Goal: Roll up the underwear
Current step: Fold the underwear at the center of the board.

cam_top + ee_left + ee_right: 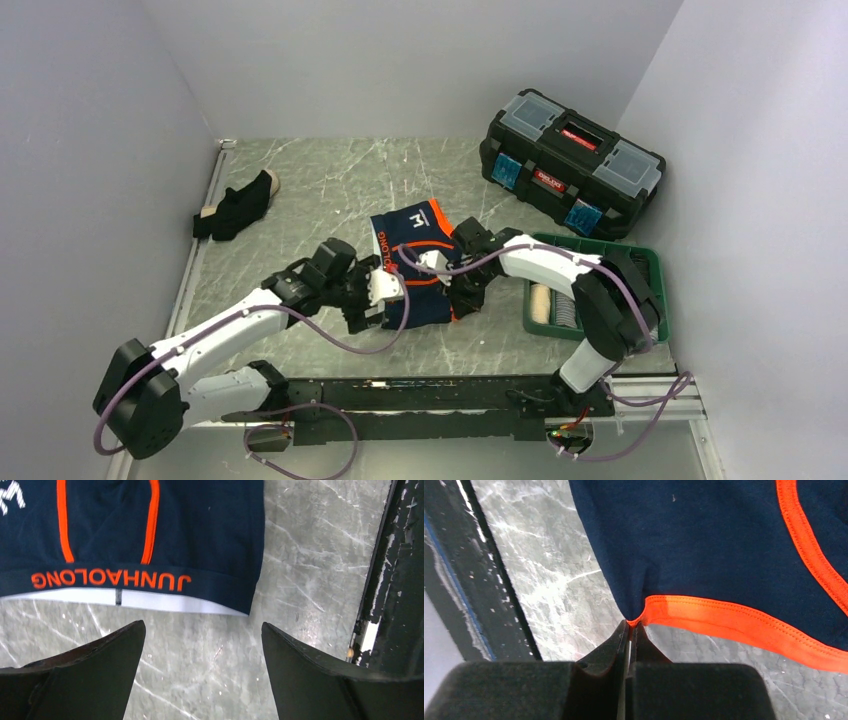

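R gripper (630,626) pinches navy underwear (704,545) at orange hem (734,617).
L gripper (202,630) wide open, empty, just off waistband (110,580), above tabletop (310,555).

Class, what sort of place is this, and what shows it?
Probably a robot test cell: white walls box in the table, a left arm and right arm are mounted at its near edge, and navy underwear and a toolbox lie as props.

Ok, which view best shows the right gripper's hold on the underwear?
Right wrist: close up, the right gripper is shut on the underwear at its orange hem. Top external leaves the pinch too small to judge; left wrist shows only the waistband.
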Robot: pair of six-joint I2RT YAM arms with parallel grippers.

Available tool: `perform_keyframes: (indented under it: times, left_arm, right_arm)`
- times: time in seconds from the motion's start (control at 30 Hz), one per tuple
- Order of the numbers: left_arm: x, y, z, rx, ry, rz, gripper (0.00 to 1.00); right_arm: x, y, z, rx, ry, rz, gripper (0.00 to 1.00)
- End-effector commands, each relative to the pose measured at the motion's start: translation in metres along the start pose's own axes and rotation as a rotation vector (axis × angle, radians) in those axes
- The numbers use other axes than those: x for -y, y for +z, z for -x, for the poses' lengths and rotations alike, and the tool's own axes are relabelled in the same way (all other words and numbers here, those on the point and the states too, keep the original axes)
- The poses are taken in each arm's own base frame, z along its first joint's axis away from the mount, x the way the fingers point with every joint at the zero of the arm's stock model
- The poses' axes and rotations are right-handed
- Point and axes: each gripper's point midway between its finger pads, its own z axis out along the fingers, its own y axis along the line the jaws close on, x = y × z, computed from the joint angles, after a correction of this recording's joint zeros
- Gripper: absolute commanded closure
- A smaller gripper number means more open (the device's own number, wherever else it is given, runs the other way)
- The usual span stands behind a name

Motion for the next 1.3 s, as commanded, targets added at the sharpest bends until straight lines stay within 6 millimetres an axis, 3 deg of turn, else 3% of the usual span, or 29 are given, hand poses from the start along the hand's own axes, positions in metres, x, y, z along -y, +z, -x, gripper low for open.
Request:
perform_keyframes:
  times: [0.0,0.1,0.4,0.57,0.73,0.77,0.8,0.97,1.13,1.27]
  left_arm:
    - [-0.002,0.02,0.012,0.009,0.137,0.022,0.09]
    - [0.008,0.032,0.014,-0.006,0.185,-0.009,0.1]
    - [0.036,0.056,-0.005,-0.098,0.295,-0.055,0.14]
    - [0.036,0.062,-0.013,-0.146,0.347,-0.017,0.2]
    - [0.035,0.067,-0.016,-0.169,0.354,-0.015,0.43]
    - [0.038,0.069,-0.02,-0.188,0.359,-0.028,0.57]
    - [0.039,0.07,-0.022,-0.196,0.357,-0.035,0.61]
    - [0.048,0.071,-0.03,-0.224,0.354,-0.072,0.75]
    - [0.067,0.068,-0.032,-0.262,0.339,-0.163,0.99]
    - [0.088,0.063,-0.027,-0.29,0.347,-0.263,1.0]
  right_arm:
    - [-0.009,-0.007,0.015,0.064,0.052,0.136,1.0]
    - [-0.007,-0.007,0.014,0.07,0.084,0.16,1.0]
    - [-0.004,-0.005,0.01,0.06,0.11,0.172,1.0]
    - [-0.005,-0.004,0.009,0.061,0.116,0.176,1.0]
    - [-0.006,-0.005,0.009,0.063,0.12,0.184,1.0]
    - [-0.008,-0.006,0.007,0.058,0.121,0.187,1.0]
    - [-0.008,-0.006,0.007,0.058,0.12,0.187,1.0]
    - [-0.011,-0.009,0.007,0.055,0.116,0.197,1.0]
    - [-0.021,-0.013,0.002,0.034,0.114,0.236,1.0]
    - [-0.032,-0.016,-0.004,0.019,0.108,0.275,1.0]
